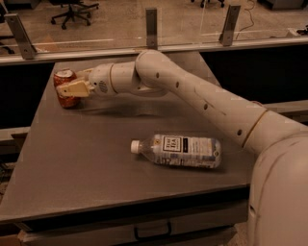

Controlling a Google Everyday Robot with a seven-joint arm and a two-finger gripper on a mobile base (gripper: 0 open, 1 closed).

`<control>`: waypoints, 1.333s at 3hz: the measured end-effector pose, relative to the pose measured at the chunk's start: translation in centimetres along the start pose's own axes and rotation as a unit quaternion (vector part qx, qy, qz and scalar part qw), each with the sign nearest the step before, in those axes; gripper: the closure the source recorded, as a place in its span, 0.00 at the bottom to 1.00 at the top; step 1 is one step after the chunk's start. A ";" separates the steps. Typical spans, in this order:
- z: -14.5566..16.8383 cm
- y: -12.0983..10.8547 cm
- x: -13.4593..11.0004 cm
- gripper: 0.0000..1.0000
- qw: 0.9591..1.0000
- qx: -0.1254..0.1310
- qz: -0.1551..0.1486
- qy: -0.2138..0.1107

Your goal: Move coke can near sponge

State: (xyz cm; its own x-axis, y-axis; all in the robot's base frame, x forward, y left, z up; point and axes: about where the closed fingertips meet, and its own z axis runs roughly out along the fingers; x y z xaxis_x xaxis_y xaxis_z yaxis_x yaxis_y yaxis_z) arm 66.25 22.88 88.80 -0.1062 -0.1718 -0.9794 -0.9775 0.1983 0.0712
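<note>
Near edge: drawer handle under the grey table, well clear of the jaws.

Mid-table: clear plastic bottle lies on its side, cap pointing left. It sits well apart from the jaws, on the camera side and toward the arm's base. Not part of the task.

Arm runs from the robot body at lower right, across the table, to the far-left corner.

Gripper is at the far-left corner, low over the table, wrist roughly level. The coke can stands upright at the gripper's tip, touching or all but touching it, with the pale tip lying across the side facing the camera. Cannot tell whether the jaws are clamped on the can or only set about it.

Sponge: not visible anywhere on the table. It may be hidden behind the arm or out of frame, so its bearing from the jaws is unknown.

Beyond the jaws: glass barrier post, then an office chair on the floor.

Judgement: grasp step in hand, transport not begun. Next move calls for a confirmed firm hold, a short lift keeping the can upright, then locating the sponge before carrying, with the path kept off the bottle.
</note>
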 end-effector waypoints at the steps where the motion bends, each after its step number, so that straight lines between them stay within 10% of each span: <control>1: 1.0 1.4 -0.5 0.85 0.999 -0.007 0.021 -0.025; 3: -9.4 -1.7 -6.8 1.00 0.991 0.113 -0.050 -0.042; 4: -9.4 -1.6 -6.9 1.00 0.991 0.113 -0.050 -0.042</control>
State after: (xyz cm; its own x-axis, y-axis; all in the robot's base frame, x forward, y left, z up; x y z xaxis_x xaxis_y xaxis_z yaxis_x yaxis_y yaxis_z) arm 66.88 14.63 97.18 0.0147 -0.1221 -0.9924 -0.9160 0.3963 -0.0623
